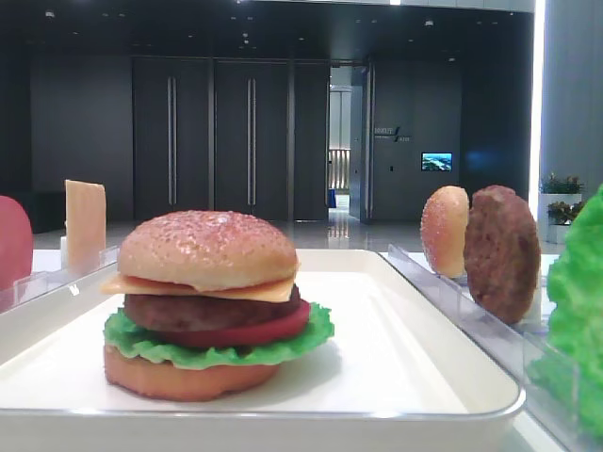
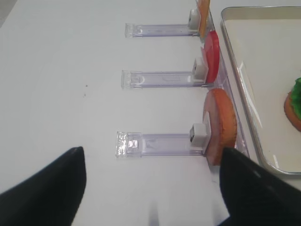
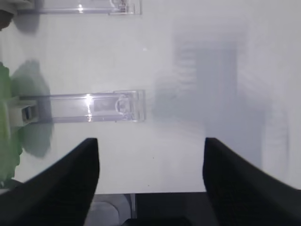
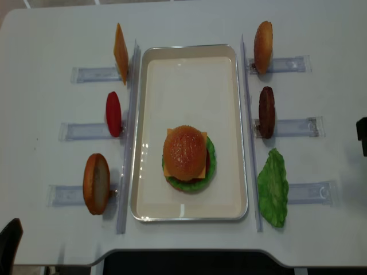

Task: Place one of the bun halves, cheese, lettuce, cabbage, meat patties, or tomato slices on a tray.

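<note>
overhead, exterior and right wrist: spare lettuce (image 4: pixel 273 188) (burger (image 4: pixel 187 158) on tray (image 4: pixel 150 130)).

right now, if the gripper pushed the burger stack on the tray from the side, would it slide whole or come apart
Probably come apart. The burger is loose layers: the top bun sits on a cheese slice that juts out past it, so it could shear off first. The tray looks smooth and glossy, so the bottom may slide. The lettuce frill looks soft and may bend rather than catch.
</note>
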Motion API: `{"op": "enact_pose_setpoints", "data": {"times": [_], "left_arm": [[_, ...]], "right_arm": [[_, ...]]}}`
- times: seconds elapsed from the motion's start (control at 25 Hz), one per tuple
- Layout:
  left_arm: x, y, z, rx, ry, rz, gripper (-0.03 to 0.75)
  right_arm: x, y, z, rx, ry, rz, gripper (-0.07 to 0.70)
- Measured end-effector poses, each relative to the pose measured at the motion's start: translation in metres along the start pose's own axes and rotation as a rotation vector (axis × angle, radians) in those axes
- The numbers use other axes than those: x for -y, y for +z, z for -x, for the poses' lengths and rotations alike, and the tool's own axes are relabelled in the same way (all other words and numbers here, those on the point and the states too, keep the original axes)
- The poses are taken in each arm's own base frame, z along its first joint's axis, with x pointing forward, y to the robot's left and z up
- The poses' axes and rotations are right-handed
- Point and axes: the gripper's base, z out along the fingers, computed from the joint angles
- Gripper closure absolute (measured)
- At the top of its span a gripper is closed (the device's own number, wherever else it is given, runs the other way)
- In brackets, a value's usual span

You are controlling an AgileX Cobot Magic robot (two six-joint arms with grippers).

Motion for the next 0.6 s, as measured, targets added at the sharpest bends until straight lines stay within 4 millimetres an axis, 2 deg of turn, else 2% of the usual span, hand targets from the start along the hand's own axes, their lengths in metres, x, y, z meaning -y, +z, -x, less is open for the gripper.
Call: {"op": "enact_pose_setpoints", "data": {"times": [0.32,0.6], "left_arm": [[0.000,0.000,0.000,0.000,0.000,0.000,0.024],[0.000,0.000,0.000,0.000,0.000,0.000,0.024]], "right_arm": [[0.003,-0.036,-0.075,0.274,-0.001,0.021,0.190],[0.006,-0.039,-0.130,0.473,-0.004,0.033,0.198]]}}
